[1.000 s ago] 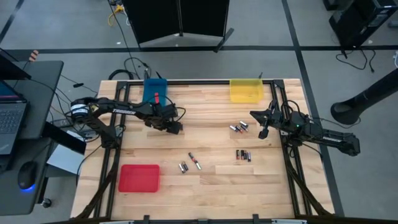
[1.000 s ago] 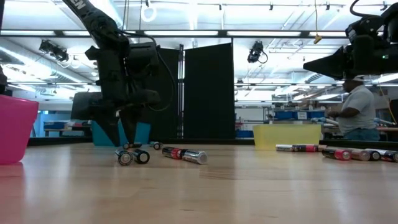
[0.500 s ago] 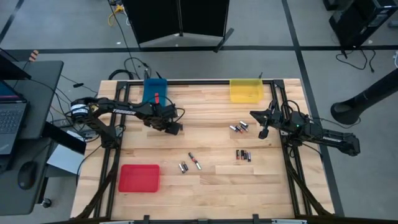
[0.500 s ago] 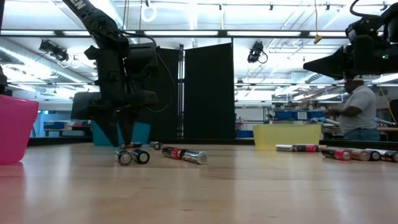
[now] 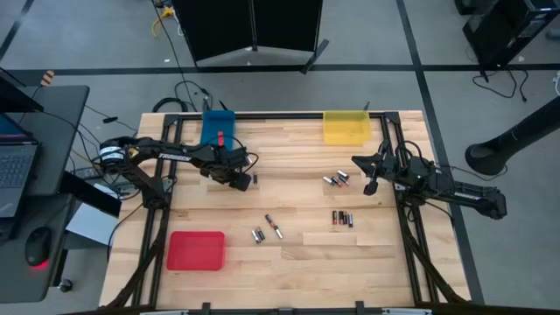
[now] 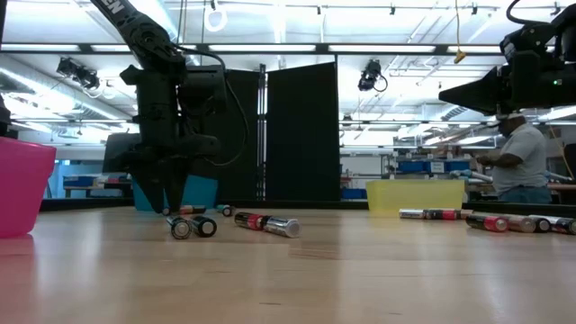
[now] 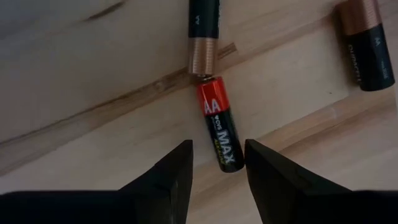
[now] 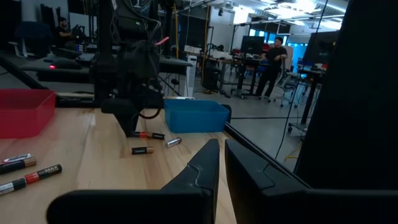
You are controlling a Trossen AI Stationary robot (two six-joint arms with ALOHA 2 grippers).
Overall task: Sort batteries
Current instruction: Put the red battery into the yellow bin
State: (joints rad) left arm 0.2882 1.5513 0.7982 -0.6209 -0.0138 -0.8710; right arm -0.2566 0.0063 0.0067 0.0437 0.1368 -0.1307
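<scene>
My left gripper [image 5: 244, 181] [image 7: 217, 146] points down at the table's left middle. It is open, with one finger on either side of a red-and-black AA battery [image 7: 219, 127] that lies flat on the wood. Two black, copper-ended batteries [image 7: 203, 34] [image 7: 367, 43] lie close by. More batteries lie in small groups [image 5: 336, 180] [image 5: 342, 219] [image 5: 258, 234] [image 5: 276, 227]. My right gripper [image 5: 371, 185] [image 8: 222, 163] waits shut and level at the right, holding nothing. My left gripper comes from above, pointing down, with the battery's black end [image 7: 229, 158] between its fingers, which lie across the battery. One finger [image 7: 258, 165] stands right at the battery's side; I cannot tell whether it touches. The battery rests flat on the table.
A blue tray [image 5: 218, 128] and a yellow tray [image 5: 346, 126] stand at the far edge. A red tray [image 5: 196, 249] stands near left. A person [image 6: 517, 162] stands in the room beyond. Bare wood lies near centre and right.
My left gripper has stayed over the same spot. It has tipped slightly toward the table's left edge, and its fingers have drawn a little closer together. The batteries have not moved.
</scene>
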